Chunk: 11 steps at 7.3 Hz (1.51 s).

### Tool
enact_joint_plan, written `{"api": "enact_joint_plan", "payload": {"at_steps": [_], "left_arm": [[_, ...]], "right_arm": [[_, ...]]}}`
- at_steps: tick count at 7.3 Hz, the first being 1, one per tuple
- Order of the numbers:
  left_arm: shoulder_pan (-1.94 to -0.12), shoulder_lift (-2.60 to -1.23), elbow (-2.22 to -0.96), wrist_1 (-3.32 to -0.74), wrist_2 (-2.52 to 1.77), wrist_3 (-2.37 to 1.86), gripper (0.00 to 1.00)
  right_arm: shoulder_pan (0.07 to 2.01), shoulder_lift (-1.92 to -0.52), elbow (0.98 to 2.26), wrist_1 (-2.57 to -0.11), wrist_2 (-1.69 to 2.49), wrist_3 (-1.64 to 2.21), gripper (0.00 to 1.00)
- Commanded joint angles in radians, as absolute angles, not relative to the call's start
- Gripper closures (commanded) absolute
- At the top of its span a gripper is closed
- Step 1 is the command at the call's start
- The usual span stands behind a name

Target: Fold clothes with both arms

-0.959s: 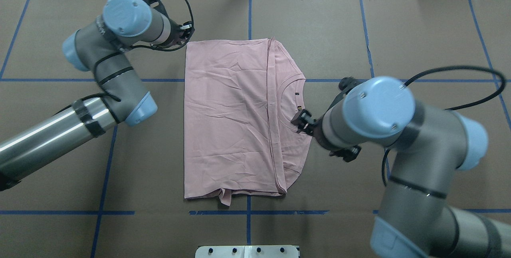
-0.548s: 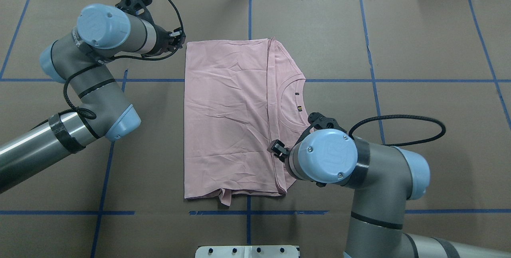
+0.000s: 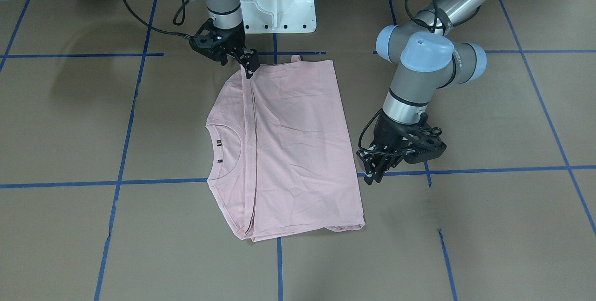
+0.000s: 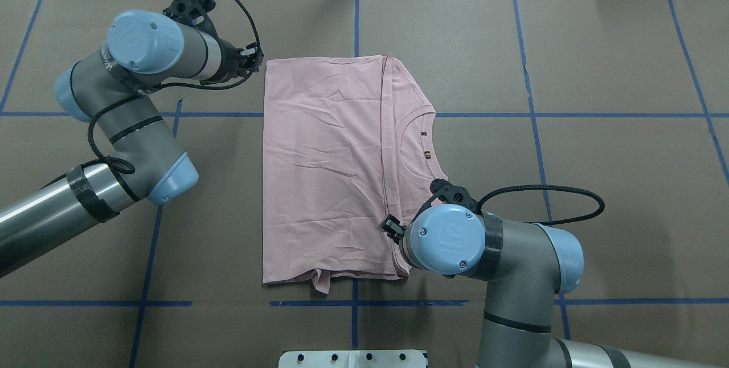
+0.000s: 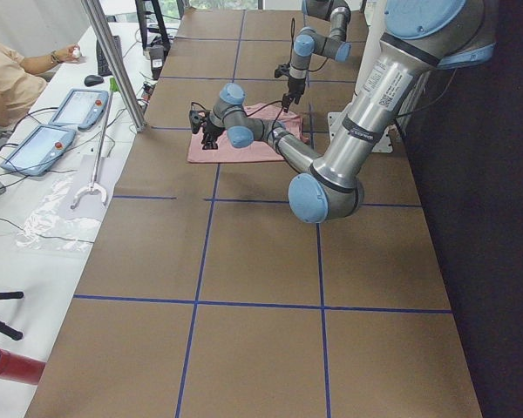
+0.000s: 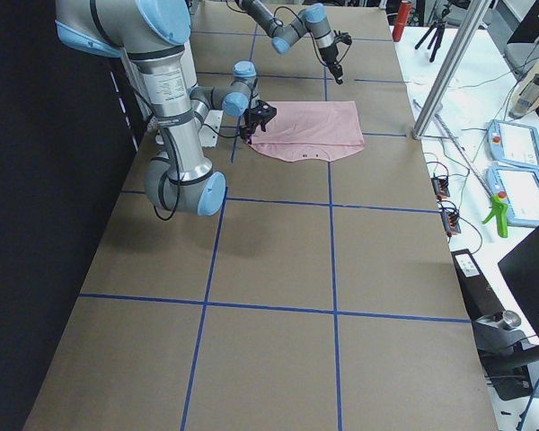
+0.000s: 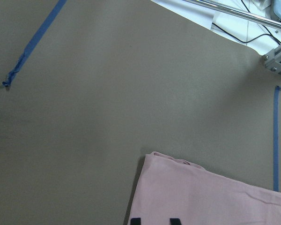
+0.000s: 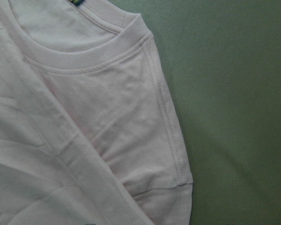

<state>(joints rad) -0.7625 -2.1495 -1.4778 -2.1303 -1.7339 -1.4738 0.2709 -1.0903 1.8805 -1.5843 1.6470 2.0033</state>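
The pink T-shirt (image 4: 324,174) lies folded flat on the brown table (image 4: 598,60). The right gripper (image 3: 249,69) hangs over its folded sleeve; its opening cannot be told. The left gripper (image 3: 373,175) hovers beside its hem corner, fingers apart, empty.

1. The T-shirt (image 4: 330,174) lies at the table's (image 4: 598,72) centre, collar (image 4: 403,146) to the right.
2. The left gripper (image 4: 253,62) hangs just beside its far left corner.
3. The right gripper (image 4: 390,224) is over its near right part.
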Motion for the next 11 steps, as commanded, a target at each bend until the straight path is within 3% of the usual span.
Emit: {"api": "enact_joint_plan", "payload": {"at_steps": [1, 9, 11], "left_arm": [[-0.759, -2.149, -1.477, -2.132, -1.733, -1.474, 0.67], [-0.756, -2.148, -1.476, -2.134, -1.733, -1.474, 0.67], [-0.756, -2.143, -1.479, -2.134, -1.733, -1.474, 0.67]], "right_arm": [[0.253, -1.091, 1.856, -1.583, 1.647, 2.003, 0.19], [0.222, -1.083, 1.839, -1.586, 1.649, 1.977, 0.34], [0.218, -1.084, 1.839, -1.586, 1.649, 1.954, 0.44]]}}
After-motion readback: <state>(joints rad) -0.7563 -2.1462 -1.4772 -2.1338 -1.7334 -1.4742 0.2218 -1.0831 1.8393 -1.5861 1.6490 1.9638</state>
